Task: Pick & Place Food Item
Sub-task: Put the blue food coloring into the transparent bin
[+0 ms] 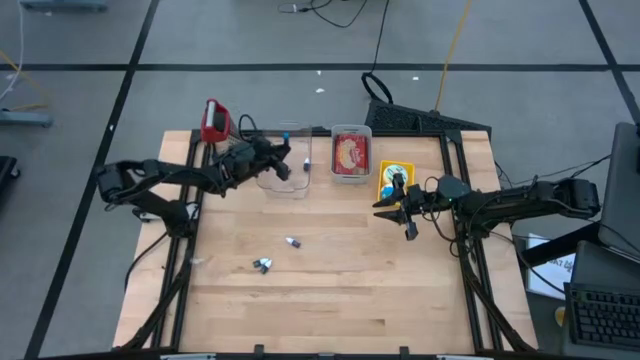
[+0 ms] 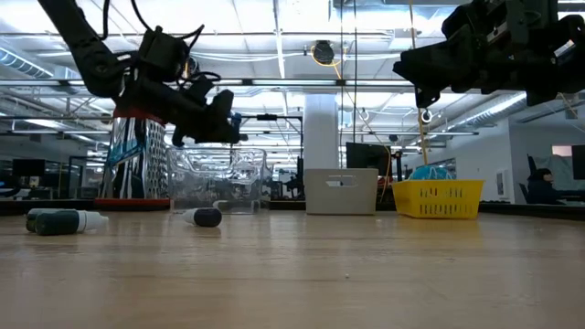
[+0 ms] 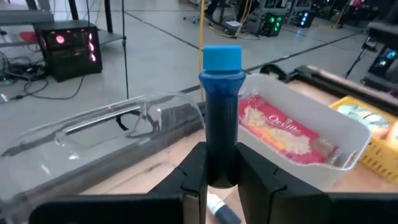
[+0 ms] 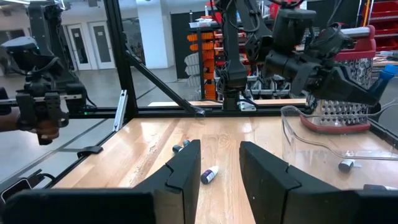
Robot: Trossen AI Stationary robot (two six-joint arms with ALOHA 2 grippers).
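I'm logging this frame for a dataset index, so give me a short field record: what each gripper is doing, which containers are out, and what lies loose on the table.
left gripper: shut on a dark bottle with a blue cap, held above the clear bin
right gripper: open, empty, raised near the yellow basket
white bin: holds a red packet
loose items: small bottles on the wooden table

Dark blue-capped bottle (image 3: 221, 112) over clear bin (image 1: 283, 172), 3 on table (image 1: 292, 242)
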